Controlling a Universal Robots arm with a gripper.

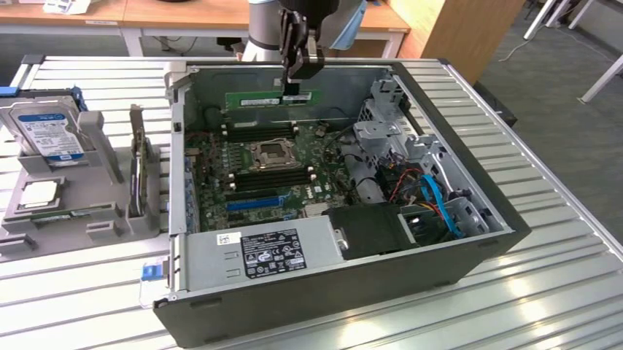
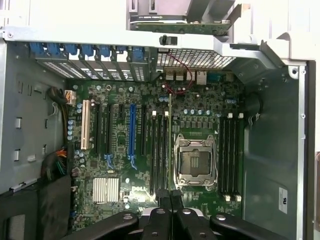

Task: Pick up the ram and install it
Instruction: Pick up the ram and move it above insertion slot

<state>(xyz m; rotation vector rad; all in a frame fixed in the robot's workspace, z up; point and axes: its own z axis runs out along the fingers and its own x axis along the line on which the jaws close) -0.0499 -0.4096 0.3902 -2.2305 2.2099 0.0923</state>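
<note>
**Ram in the grip and over the case, not yet seated**

The slatted metal counter [image 1: 565, 240] carries an open computer case [image 1: 486, 240] with its motherboard [image 2: 200, 105] exposed. The pick-up part looks done. The gripper [image 1: 292, 87] is pinched nearly closed on the top edge of the ram [image 1: 262, 99], and the stick hangs level over the case's far wall. In the exterior view that is twelve o'clock from the processor socket [image 1: 271, 154].

From the wrist, the ram is seen edge-on as a thin line above the black memory slots [image 2: 159, 150], apparently touching none. The slots look empty, so seating the stick is what remains.

The power supply [image 1: 262, 255], at six o'clock in the case, has a black label with white print too fine to read. The hard drive [image 1: 44, 135], at nine o'clock on a grey stand, has a blue-and-white label, also unreadable. White "DELL" lettering [image 2: 135, 189] shows on the board. The writing on the ram's white sticker cannot be made out.
</note>
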